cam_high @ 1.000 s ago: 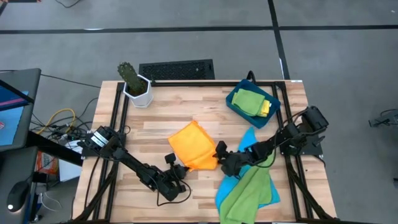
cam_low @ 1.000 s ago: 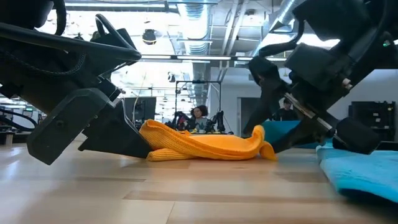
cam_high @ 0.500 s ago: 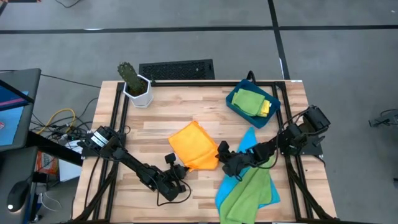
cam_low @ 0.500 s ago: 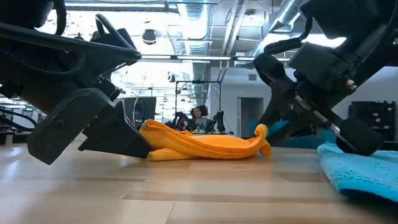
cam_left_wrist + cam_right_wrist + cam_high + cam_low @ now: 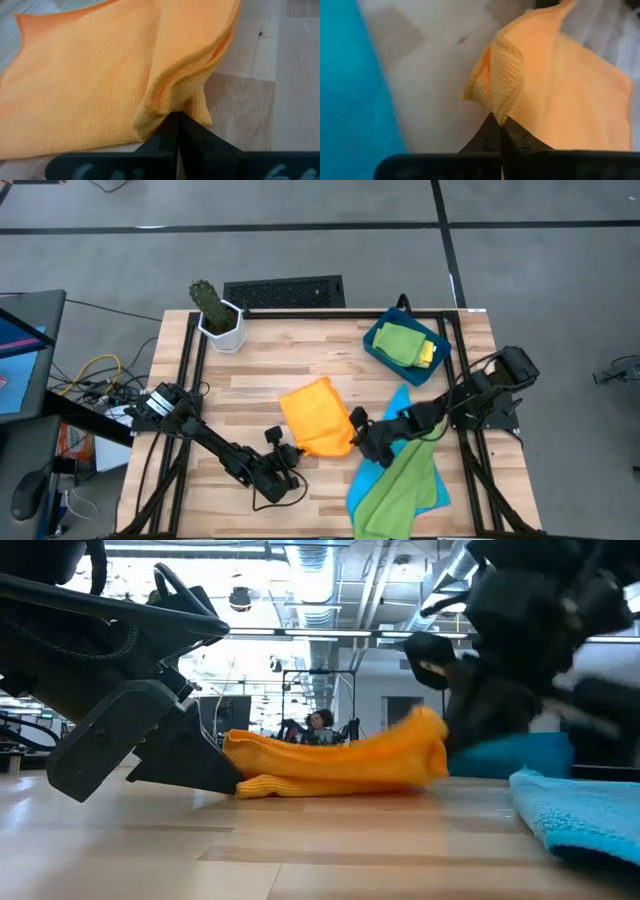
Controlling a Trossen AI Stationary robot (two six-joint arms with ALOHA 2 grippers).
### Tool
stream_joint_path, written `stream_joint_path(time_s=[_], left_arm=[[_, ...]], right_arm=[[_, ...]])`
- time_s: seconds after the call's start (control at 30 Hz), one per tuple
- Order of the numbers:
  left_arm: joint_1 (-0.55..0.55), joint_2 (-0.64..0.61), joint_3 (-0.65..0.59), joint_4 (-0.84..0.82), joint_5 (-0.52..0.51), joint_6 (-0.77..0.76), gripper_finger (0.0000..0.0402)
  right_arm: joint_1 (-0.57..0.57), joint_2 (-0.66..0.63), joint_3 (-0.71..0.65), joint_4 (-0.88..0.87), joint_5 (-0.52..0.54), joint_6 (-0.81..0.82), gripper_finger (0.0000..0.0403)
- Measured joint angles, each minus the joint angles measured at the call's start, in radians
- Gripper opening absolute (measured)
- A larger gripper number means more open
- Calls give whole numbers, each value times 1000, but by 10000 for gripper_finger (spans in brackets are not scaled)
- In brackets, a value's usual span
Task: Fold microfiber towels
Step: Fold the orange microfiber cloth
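Note:
The orange towel point(image 5: 315, 416) lies folded on the middle of the wooden table point(image 5: 250, 380). Its right corner is raised off the wood in the low view point(image 5: 428, 740), while its left part rests on the table. My left gripper point(image 5: 292, 448) is shut on the towel's near corner. My right gripper point(image 5: 354, 430) is shut on its right corner. A bright blue towel point(image 5: 400, 405) and a lime green towel point(image 5: 400, 485) lie in a heap at the near right, under my right arm. My left gripper pinches the orange towel's near corner point(image 5: 172, 102) between its two shut fingers, where several layers bunch in a fold. It slants down from the near side, and that corner stays low at the table. My right gripper pinches the towel's right corner point(image 5: 502, 107) at a hemmed edge between its shut fingers. It slants down from the table's right. That corner is lifted clear of the wood and curls over above the fingers.
A dark-blue tray point(image 5: 378, 348) at the far right holds a green towel point(image 5: 400, 340) and a yellow one point(image 5: 427, 355). A potted cactus point(image 5: 215, 315) stands at the far left. Black frame rails point(image 5: 190, 360) run along the table's sides.
My right gripper has shut on the orange towel's right corner, rolled, and risen. That corner has come up off the table, while the end at my left gripper has stayed put.

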Motion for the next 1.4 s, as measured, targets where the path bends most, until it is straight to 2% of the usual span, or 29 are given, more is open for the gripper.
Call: stream_joint_path(time_s=[0.17,0.33,0.43,0.77,1.17,1.4], left_arm=[[0,0,0,-1,1,0,0],[-1,0,0,-2,7,-6,0],[-3,0,0,-2,7,-14,0],[-11,-1,0,-7,7,-22,0],[-11,-1,0,-8,9,-24,0],[-12,-1,1,-8,9,-33,0]], right_arm=[[-89,-88,2,-41,-29,33,18],[-214,-69,2,-52,-261,128,13],[-266,-23,2,-13,-327,175,23],[-343,20,1,44,-345,218,26],[-366,40,2,110,-336,231,80],[-416,33,2,151,-294,233,138]])
